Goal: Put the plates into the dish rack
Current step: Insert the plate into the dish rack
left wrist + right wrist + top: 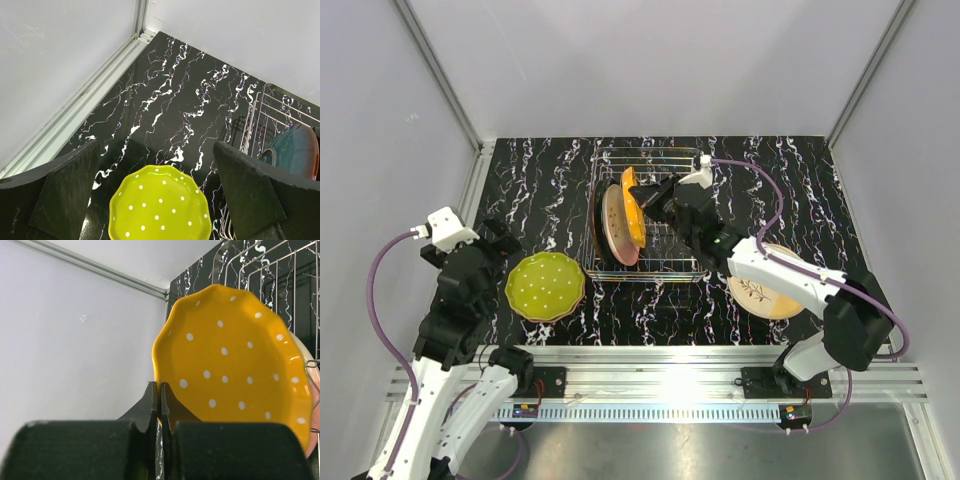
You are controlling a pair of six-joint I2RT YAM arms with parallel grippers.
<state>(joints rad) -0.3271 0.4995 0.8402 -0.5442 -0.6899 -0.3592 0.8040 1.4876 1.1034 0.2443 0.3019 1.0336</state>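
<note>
The silver wire dish rack stands mid-table. My right gripper is shut on the rim of the orange white-dotted plate, holding it upright over the rack; the right wrist view shows the jaws pinching that plate. A pink plate and a dark plate stand in the rack's left slots. The yellow-green dotted plate lies flat on the table, left of the rack. My left gripper is open and empty above its left edge; in the left wrist view the plate lies between the fingers.
A cream plate with a leaf drawing lies flat at the right, partly under my right arm. White enclosure walls close the table's back and sides. The rack and dark teal plate show at the right of the left wrist view.
</note>
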